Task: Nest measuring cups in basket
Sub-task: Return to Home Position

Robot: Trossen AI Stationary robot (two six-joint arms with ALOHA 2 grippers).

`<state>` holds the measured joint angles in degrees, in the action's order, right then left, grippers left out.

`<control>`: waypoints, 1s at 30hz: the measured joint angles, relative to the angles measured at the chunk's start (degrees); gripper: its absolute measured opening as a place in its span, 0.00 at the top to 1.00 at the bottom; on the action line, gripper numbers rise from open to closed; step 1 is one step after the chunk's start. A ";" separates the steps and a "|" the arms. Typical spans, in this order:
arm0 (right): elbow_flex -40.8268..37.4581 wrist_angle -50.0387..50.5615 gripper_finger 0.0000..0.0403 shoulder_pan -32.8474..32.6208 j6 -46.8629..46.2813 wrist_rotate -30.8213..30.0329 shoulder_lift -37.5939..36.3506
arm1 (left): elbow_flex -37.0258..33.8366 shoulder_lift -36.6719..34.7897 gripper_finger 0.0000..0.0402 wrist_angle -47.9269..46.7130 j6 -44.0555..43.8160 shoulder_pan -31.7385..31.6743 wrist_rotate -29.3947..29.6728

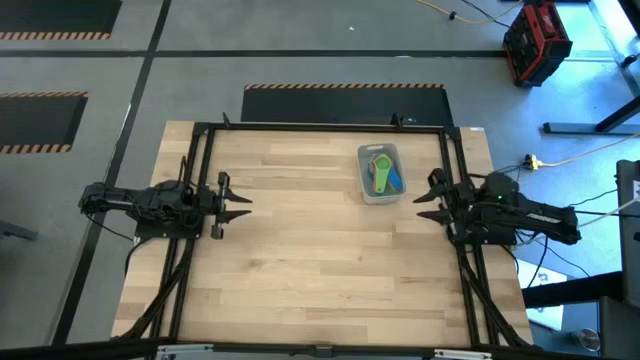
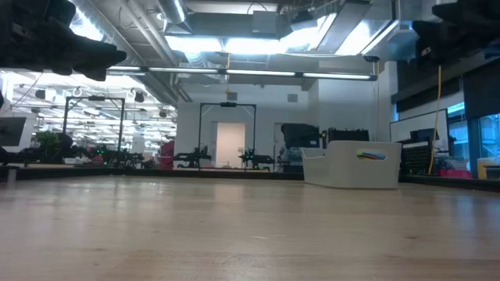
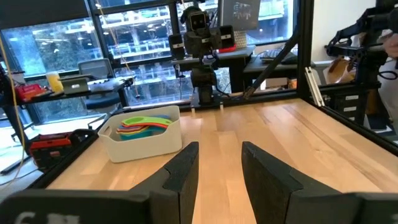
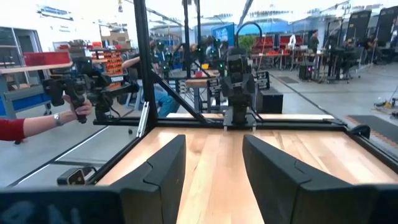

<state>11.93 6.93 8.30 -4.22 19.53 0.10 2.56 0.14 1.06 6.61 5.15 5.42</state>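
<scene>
The left hand (image 1: pixel 240 202) hangs over the left edge of the bench (image 1: pixel 300 270), and the right hand (image 1: pixel 425 200) hangs over the right edge, facing it. Both are partly open and hold nothing. In each wrist view the two dark fingers stand apart, with only bare wood between them.

The basket (image 1: pixel 380 172) stands on the bench close to the right hand, just ahead of it and off to the side nearer the bench's far edge. It is well apart from the left hand, most of the way across the bench and to the same far side. Neither hand touches it.

The cups (image 3: pixel 144 124) sit inside the basket as one stack. The green cup (image 1: pixel 379 170) is on top, its handle lying along the basket's length. The left wrist view shows yellow, teal and blue below it, plus a red or orange one. How many cups the stack holds cannot be counted, since the lower ones hide inside each other and behind the basket wall. In the low view only a sliver of colour shows through the handle hole.

No cup lies loose on the bench in the high view, so the nesting looks finished. All that seems left is parking the arms, and they look at or close to their rest places.

Beyond the bench, the right wrist view shows a person's red sleeve (image 4: pixel 15 127), clear of the work.
</scene>
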 joint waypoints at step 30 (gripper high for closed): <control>-11.54 -10.11 0.59 0.10 7.62 -7.93 0.17 | -1.98 0.00 0.71 0.79 0.38 -0.04 3.31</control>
<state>0.38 -3.18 8.40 3.40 11.60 0.27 0.58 0.14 1.85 7.00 5.10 8.72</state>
